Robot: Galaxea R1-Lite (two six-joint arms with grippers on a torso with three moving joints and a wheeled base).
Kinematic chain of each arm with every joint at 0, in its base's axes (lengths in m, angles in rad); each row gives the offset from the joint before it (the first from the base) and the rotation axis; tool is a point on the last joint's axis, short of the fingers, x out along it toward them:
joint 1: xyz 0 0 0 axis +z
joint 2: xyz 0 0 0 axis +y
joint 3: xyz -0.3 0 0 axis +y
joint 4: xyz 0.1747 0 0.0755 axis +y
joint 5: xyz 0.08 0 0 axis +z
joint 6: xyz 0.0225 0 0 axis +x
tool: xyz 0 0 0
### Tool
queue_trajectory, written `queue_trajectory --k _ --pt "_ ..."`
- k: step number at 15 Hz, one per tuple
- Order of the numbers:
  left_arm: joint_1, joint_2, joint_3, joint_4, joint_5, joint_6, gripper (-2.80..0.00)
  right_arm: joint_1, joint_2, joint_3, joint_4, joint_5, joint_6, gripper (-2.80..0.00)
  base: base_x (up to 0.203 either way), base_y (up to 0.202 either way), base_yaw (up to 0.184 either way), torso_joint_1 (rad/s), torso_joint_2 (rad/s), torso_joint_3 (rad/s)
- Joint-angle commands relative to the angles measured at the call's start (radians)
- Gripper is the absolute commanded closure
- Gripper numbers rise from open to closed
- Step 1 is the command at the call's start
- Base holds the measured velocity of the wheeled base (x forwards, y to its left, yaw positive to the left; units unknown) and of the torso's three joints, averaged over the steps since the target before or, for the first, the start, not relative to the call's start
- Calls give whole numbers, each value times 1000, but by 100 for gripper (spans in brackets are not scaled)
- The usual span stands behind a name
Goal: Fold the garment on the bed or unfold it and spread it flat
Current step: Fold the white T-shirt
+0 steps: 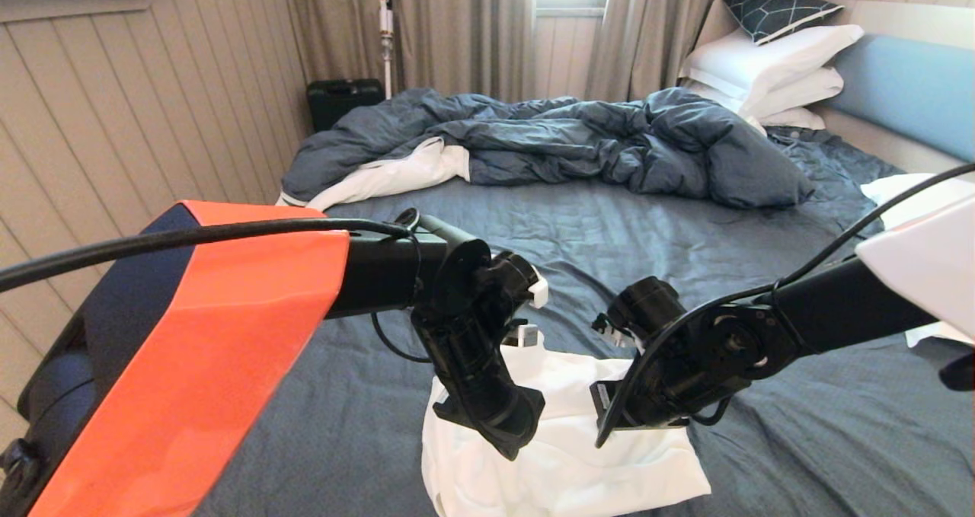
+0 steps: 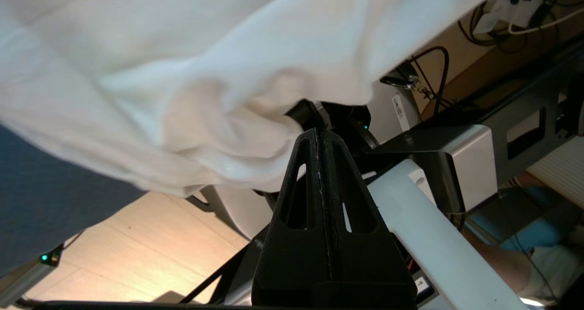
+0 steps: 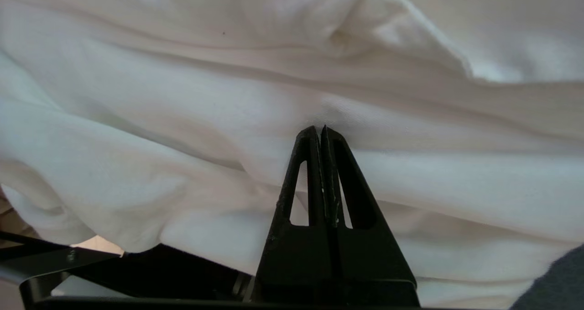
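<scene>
Garment [image 1: 564,456] beneath both hands

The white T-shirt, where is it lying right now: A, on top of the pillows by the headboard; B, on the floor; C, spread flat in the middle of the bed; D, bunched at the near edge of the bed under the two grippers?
D: the white T-shirt lies bunched on the bed at its near edge, below the left gripper and right gripper, both shut.
</scene>
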Motion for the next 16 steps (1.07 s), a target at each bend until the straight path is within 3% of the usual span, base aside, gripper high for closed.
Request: queue_trajectory --k 1,8,11,13,16 --pt "-14 52 -3 -34 0 -2 0 3 16 4 1 8 4 0 0 0 0 0 0 0" --pt "-25 102 -2 -45 16 8 0 5 28 2 -2 7 -4 0 0 0 0 0 0 0" --pt "-21 107 3 -23 15 17 0 -6 26 6 -1 3 -6 0 0 0 0 0 0 0" --pt "-30 68 1 71 -14 37 0 -51 19 22 -2 1 -9 0 0 0 0 0 0 0" --pt "-36 76 1 77 -10 55 0 -63 16 31 0 -1 -10 0 0 0 0 0 0 0"
